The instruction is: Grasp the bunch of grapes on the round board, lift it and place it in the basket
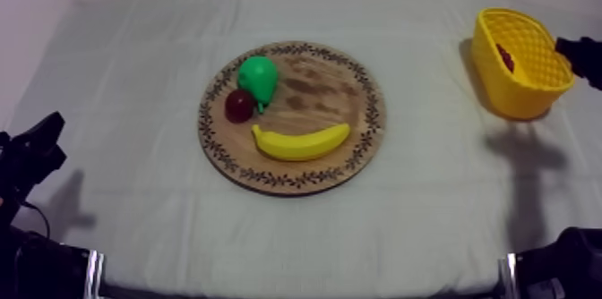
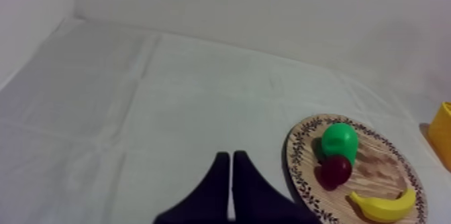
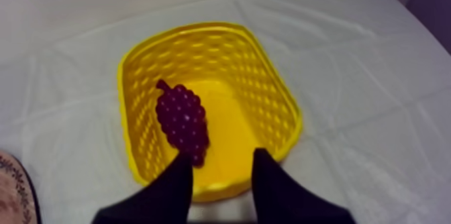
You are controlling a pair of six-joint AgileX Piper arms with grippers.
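Observation:
The bunch of grapes (image 3: pixel 182 123), dark purple, lies inside the yellow basket (image 3: pixel 201 32) against its left wall. My right gripper (image 3: pixel 223 158) hangs just above the basket's near rim, open, with nothing between its fingers. From above, the basket (image 1: pixel 520 61) stands at the far right with a bit of the grapes (image 1: pixel 506 56) showing inside and the right gripper (image 1: pixel 573 52) at its right side. The round wooden board (image 1: pixel 322 97) lies mid-table. My left gripper (image 2: pixel 231 166) is shut on nothing, low at the left (image 1: pixel 49 132), apart from the board (image 2: pixel 382 166).
On the board lie a green pear (image 1: pixel 258 77), a small red fruit (image 1: pixel 239 105) touching it, and a banana (image 1: pixel 300 141) nearer the front. The left wrist view shows the same pear (image 2: pixel 339 141), red fruit (image 2: pixel 335 170) and banana (image 2: pixel 384 205). White cloth surrounds the board.

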